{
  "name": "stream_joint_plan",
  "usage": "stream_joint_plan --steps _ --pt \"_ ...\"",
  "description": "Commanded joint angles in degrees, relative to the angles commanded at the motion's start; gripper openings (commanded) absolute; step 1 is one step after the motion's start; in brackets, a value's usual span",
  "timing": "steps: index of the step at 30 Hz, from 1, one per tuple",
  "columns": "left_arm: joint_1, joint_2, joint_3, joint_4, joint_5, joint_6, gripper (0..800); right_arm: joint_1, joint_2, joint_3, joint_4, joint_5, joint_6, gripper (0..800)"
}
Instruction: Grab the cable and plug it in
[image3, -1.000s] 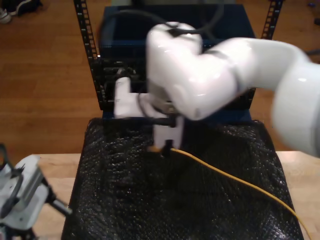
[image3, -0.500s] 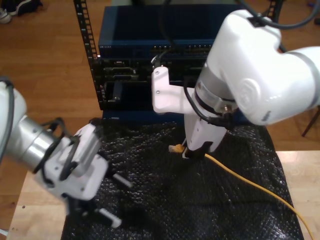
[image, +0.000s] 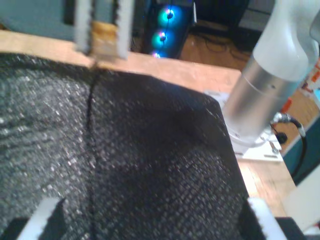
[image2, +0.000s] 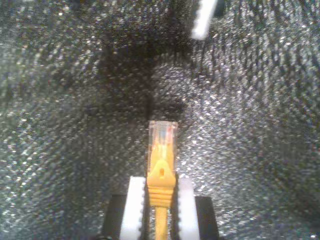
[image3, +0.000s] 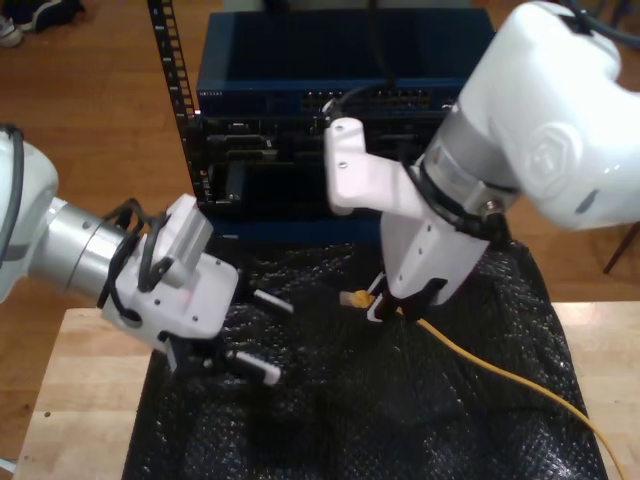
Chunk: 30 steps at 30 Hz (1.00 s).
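Claws (image3: 378, 303) two, cable (image2: 161, 165) one

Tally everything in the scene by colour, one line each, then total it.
White: 2, my first gripper and my second gripper
Yellow-orange: 1, thin network cable with clear plug
Black: 1, bubbly plastic mat
Blue: 1, rack-mounted equipment box
Total: 5

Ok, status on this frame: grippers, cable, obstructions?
My second gripper shut on the cable, plug pointing forward. My first gripper open above the black mat. No visible obstruction.
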Motion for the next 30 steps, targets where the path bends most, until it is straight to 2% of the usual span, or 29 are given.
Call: stream_joint_plan --steps 4,7,14,18,22,30 --pt "-2.1 0.2 -1.1 -2.1 -0.1 -0.1 798 -2.2 0.0 0.0 5.5 2.9 -3.6 6" --pt "-3.2 0.3 -1.5 -3.5 -0.6 -0.1 798 -4.7 0.1 -0.3 7.4 4.0 -4.2 6" --pt "-3.5 0.3 -2.6 -5.5 -1.1 0.0 790 -5.2 0.1 -0.9 7.3 3.8 -4.1 6" --pt "-3.7 0.3 -2.8 -5.6 -1.1 -0.1 749 -5.0 0.4 -1.2 7.3 3.6 -4.0 6" --pt "-4.6 0.3 -3.1 -7.2 -1.0 -0.2 677 -4.9 0.6 -1.9 7.4 3.5 -4.0 6" --pt "-5.4 0.3 -3.2 -8.2 -0.7 -0.7 636 -4.8 1.6 -2.4 7.5 3.5 -3.9 6"
